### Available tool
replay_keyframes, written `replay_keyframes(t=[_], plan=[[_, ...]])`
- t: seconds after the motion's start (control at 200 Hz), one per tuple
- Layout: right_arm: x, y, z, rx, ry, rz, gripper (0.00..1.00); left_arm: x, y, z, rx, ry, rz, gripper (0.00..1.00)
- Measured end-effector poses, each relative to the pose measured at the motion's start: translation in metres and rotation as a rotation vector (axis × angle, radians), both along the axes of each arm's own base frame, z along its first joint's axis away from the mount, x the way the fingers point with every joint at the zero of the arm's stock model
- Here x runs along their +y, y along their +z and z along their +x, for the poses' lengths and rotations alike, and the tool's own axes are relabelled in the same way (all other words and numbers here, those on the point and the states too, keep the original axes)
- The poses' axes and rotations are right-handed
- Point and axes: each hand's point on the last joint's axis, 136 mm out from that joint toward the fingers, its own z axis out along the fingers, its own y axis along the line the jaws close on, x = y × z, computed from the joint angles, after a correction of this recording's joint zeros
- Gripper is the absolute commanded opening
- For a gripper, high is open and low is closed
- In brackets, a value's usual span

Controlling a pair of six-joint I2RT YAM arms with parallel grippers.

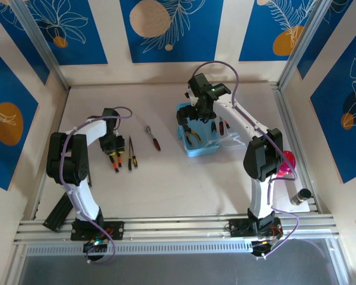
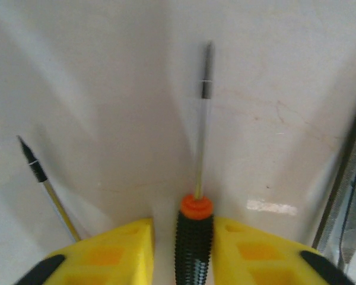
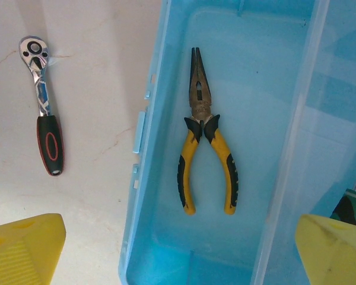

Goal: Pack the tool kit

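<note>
A: How was the left gripper (image 2: 184,240) seen?
B: Set closely about a screwdriver (image 2: 200,148) handle; actual grip could not be told.
A: The right gripper (image 3: 178,261)?
B: Spread wide, empty, above the blue case (image 3: 143,148), wherein pliers (image 3: 203,124) were seen.

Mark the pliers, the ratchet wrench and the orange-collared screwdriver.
pliers (image 3: 200,114): right wrist view, pivot joint.
ratchet wrench (image 3: 50,145): right wrist view, black handle.
screwdriver (image 2: 194,240): left wrist view, ribbed black grip.

Left wrist cam chops the black-grip screwdriver (image 2: 194,237) off at the bottom edge, and I can't identify that blurry metal strip (image 2: 344,196) far right.
</note>
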Motion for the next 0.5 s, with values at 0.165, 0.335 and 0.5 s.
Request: replay_keyframes(t=[0.165,0.335,0.5], plan=[[0.0,0.0,0.0,0.001,0.001,0.0,0.99,0.001,0.002,0.0,0.004,0.0,0.003,0.04],[0.002,0.001,-0.003,0.008,0.009,0.017,0.99,0.0,0.002,0.0,0.006,-0.004,-0.005,0.0],[0.009,0.012,-0.013,0.015,0.049,0.091,0.99,-0.014,0.008,0.004,-0.007,-0.015,-0.085,0.0]])
